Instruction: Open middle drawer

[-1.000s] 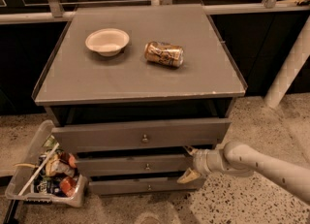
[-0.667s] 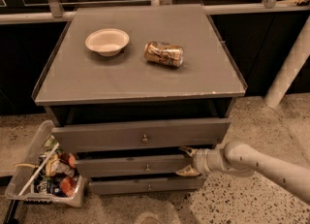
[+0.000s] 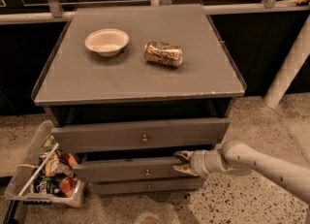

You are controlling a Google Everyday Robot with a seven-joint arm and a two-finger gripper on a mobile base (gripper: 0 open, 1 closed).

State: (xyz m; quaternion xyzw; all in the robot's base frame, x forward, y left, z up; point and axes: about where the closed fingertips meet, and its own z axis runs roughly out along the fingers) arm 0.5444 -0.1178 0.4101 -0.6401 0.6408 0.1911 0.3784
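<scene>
The grey cabinet has three drawers. The middle drawer (image 3: 131, 169) is the second one, a wide flat grey front with a small round knob (image 3: 147, 172) at its centre. It stands out slightly from the cabinet, under the taller top drawer (image 3: 140, 135), which stands out further. My gripper (image 3: 182, 164) reaches in from the right on a pale arm (image 3: 252, 162). It is at the right end of the middle drawer's front, well right of the knob. Its fingers are closing over the panel's top edge, one behind it and one (image 3: 180, 172) on the front.
On the cabinet top (image 3: 97, 80) are a white bowl (image 3: 106, 41) and a crushed gold can (image 3: 163, 54) lying on its side. A clear bin of trash (image 3: 46, 177) stands on the floor at the cabinet's left. The bottom drawer (image 3: 147, 187) is below. A white post (image 3: 290, 63) stands at the right.
My gripper has moved a little to the left, along the middle drawer's front from its right end. The bowl, can and bin have not moved.
</scene>
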